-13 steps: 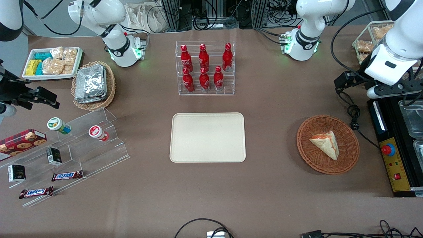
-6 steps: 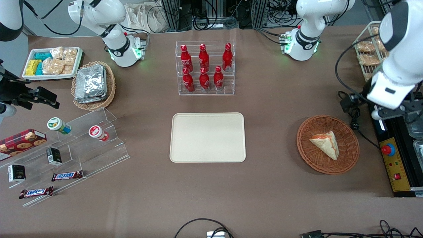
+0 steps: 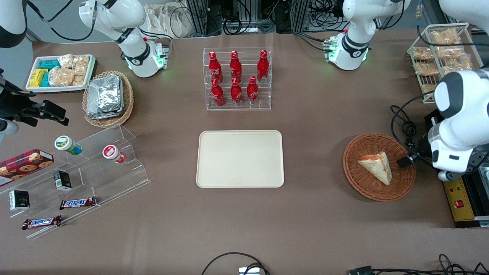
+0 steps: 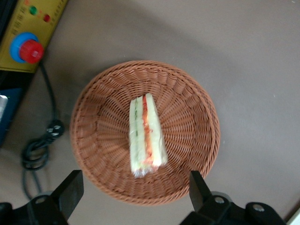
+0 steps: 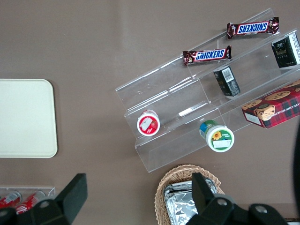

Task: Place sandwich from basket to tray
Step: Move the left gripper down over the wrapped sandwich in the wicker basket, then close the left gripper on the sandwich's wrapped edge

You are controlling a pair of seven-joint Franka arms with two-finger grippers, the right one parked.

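Note:
The sandwich, a pale bread wedge with orange-red and green filling, lies in the round reddish-brown wicker basket toward the working arm's end of the table. The left wrist view looks down on the sandwich in the basket. My left gripper hangs open and empty above the basket's rim, one finger on each side, not touching it. In the front view a black finger tip shows below the white wrist, over the basket's right rim. The cream-beige tray lies bare mid-table.
A black and yellow control box with a red button and a coiled cable lie beside the basket. A wire rack of snack bags stands farther back. A clear rack of red bottles stands farther from the front camera than the tray.
The left arm has swung nearer to the front camera, from beside the wire rack to beside the basket. Sandwich, basket and tray have not moved.

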